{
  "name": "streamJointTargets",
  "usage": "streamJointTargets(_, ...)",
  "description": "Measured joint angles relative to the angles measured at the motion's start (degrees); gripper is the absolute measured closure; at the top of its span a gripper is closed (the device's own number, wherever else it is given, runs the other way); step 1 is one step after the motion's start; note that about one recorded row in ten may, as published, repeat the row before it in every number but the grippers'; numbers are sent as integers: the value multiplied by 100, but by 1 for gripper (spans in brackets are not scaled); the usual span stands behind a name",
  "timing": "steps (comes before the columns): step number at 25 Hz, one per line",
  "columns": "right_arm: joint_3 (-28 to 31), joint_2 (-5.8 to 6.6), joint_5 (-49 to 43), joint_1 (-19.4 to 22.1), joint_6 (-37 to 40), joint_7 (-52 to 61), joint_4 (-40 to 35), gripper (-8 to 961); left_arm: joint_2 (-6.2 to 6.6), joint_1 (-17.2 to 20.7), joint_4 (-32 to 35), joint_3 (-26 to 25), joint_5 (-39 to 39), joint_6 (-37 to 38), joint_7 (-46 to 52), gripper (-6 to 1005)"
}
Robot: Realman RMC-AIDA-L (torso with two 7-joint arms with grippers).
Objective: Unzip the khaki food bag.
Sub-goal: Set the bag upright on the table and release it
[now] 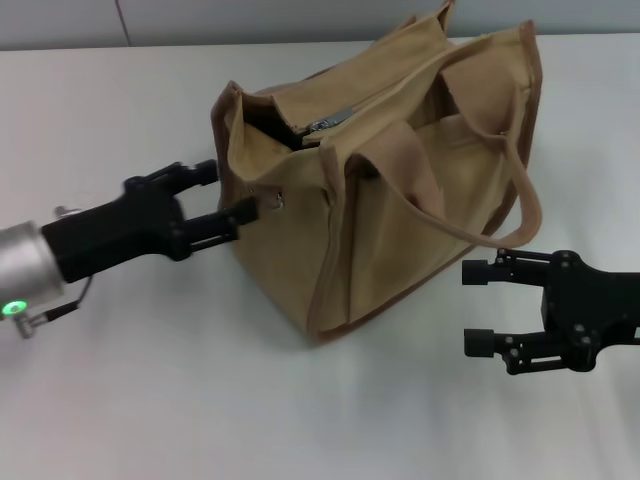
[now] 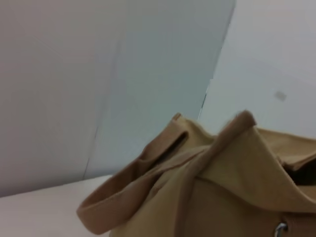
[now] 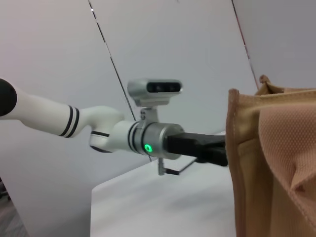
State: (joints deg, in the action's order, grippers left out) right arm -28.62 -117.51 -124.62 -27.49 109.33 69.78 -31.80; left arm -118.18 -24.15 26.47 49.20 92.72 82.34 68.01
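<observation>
— Tan canvas with brown trim: the khaki food bag (image 1: 400,190) is standing upright in the middle of the white counter (image 1: 150,400), its loop handles (image 1: 500,215) drooping over the side.

— And its zipper (image 1: 322,124)?

— It is showing partly parted at the end nearest the left arm, a dark gap beside the metal pull.

— What is the left gripper (image 1: 232,200) doing?

— Its jaws are spreading wide against the bag's end panel, one finger reaching by the small metal ring (image 1: 277,200).

— The right gripper (image 1: 482,306)?

— It is hovering near the bag's other side, apart from it, jaws wide and holding nothing.
</observation>
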Motion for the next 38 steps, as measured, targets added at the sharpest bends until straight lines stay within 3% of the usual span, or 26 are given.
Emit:
streamJointTargets(7,8,0,0,34,-36,0,-1,102,-50,-377,-129,622,-22,-324,-272,169)
streamJointTargets(18,15,0,8,76,-188,-1,-2,102,-65,-361,-202,608,-178,-415,-434,569)
streamJointTargets(32,22,0,90,94,-246,-8,-2,101,-15,-256,-265,474,-492,-61,-588,1001)
streamJointTargets(37,35,0,95,118,-253,-9,-2,101,35,-145,-247,378,-486,101,-474,991)
streamJointTargets(38,106,1,103,149,-255,-9,-8,101,141,-22,-223,384,-454,314,-289,989)
